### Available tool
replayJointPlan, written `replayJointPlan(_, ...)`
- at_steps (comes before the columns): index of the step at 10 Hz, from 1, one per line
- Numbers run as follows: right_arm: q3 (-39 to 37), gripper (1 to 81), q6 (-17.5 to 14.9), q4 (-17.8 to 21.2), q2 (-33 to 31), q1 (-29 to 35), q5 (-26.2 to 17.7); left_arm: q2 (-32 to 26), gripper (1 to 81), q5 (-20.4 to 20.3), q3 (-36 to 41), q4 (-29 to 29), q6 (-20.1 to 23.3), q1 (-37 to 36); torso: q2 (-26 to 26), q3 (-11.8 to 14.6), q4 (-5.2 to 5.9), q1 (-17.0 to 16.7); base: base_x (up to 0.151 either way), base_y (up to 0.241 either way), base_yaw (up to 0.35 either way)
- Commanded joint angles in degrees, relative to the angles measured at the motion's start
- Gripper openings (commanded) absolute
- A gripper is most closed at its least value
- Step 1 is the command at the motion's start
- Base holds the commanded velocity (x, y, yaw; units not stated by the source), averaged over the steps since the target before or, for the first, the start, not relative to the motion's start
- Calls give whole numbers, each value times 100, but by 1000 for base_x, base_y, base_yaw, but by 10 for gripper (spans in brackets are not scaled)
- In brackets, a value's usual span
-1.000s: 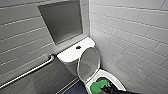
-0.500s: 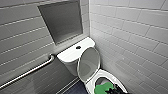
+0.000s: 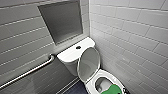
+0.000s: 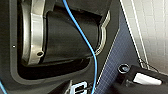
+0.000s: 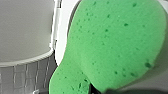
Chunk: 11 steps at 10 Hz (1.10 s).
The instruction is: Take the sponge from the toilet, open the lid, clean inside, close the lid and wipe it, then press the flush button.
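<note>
- Toilet (image 3: 72, 56) sits in the corner of two tiled walls, with its boxy tank against the back wall and the bowl toward 5 o'clock from the tank.
- Lid (image 3: 88, 62) is raised and stands roughly upright, leaning back at the tank front.
- Flush button (image 3: 78, 47) is a dark round spot in the middle of the tank top, at about 11 o'clock from the raised lid, with nothing touching it.
- Sponge (image 3: 111, 90) is bright green and sits at 5 o'clock in the head view. It is over the near part of the bowl opening and covers part of the rim there.
- The right wrist view shows the sponge very close up, pitted surface, with the white lid and ceramic behind it.
- Right gripper (image 5: 98, 89): a dark finger bit shows at the sponge's edge, and the jaws are clenched on the sponge.
- Left gripper (image 4: 136, 79): a dark part shows over the dark blue floor (image 4: 117, 55). I cannot tell whether the jaws are released or clenched.
- Blue cable (image 4: 82, 37) runs across the robot's dark housing in the left wrist view.
- Grab bar (image 3: 27, 72) is silvery and fixed on the back wall, at 9 o'clock from the tank.
- Recessed grey panel (image 3: 61, 21) is set in the back wall at 12 o'clock from the tank.
</note>
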Motion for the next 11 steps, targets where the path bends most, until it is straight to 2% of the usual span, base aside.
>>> replayJointPlan(1,528,10,-16,-218,-626,7,-118,-13,811,444,55,80,30,161,0,0,0,0,0,0,0)
replayJointPlan(5,492,10,-7,-165,-1135,-512,242,23,811,444,55,256,21,152,0,0,0,0,0,0,0)
replayJointPlan(7,833,10,1,-156,-1609,-662,461,23,811,444,38,256,21,161,0,0,2,0,0,0,0)
replayJointPlan(9,1581,10,-16,-226,-1831,-364,691,23,811,443,29,265,21,143,0,0,2,0,0,0,0)
replayJointPlan(11,2048,10,-16,-226,-1612,303,508,23,811,435,29,265,12,135,0,0,2,0,0,0,0)
